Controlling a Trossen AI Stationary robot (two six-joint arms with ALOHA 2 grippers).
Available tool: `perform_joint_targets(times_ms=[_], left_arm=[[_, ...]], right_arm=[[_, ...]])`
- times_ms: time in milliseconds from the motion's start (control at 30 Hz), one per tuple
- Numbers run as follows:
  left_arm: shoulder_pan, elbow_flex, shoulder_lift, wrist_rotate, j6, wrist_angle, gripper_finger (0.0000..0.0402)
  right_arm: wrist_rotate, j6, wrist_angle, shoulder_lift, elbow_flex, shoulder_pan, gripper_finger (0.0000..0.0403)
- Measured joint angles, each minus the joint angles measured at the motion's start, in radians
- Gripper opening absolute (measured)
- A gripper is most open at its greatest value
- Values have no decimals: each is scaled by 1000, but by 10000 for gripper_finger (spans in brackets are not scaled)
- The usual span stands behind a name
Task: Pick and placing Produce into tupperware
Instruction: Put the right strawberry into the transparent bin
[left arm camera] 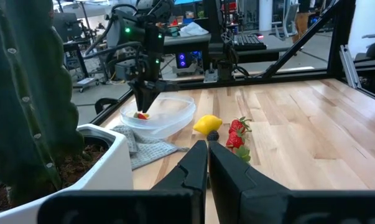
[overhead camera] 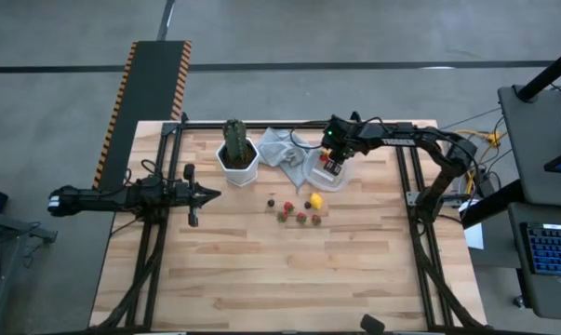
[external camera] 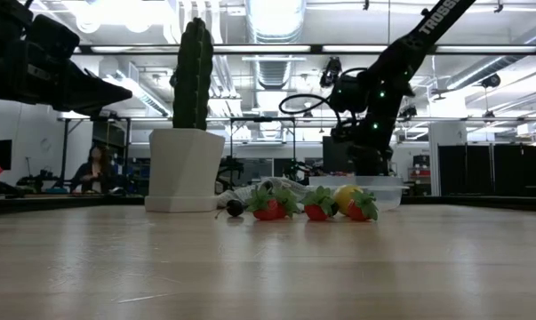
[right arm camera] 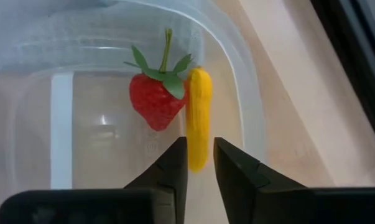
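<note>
Pale wooden table (overhead camera: 261, 279), one, is crossed by a dark frame. "TROSSEN" lettering is partly read on the right arm in the low view. One green cactus (overhead camera: 233, 136) is set in one white hexagonal pot (overhead camera: 236, 166); one grey cloth (overhead camera: 282, 147) is spread beside it. One clear tupperware (left arm camera: 175, 118) is placed on the cloth's edge, near the pot. Within it one strawberry (right arm camera: 155, 99) and one yellow piece (right arm camera: 198, 118) are contained, touching each other. Right gripper (right arm camera: 199, 163) is held over the tupperware, fingers parted slightly either side of the yellow piece's end; a firm grip cannot be told. Left gripper (left arm camera: 208, 163) is parked at the table's left side, fingers pressed together, empty. Loose produce on the table: one lemon (overhead camera: 316, 200), about four strawberries (overhead camera: 301, 218), two dark pieces (overhead camera: 272, 201).
</note>
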Motion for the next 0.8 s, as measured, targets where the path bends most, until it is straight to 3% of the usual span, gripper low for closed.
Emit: perform_joint_targets(times_ms=[233,433,800], left_arm=[[0,0,0,0,0,0,0],[0,0,0,0,0,0,0],[0,0,0,0,0,-1,0]], right_arm=[[-7,13,-6,-99,0,5,74],[-105,27,3,-235,0,34,72],[-138,29,34,-494,0,221,59]])
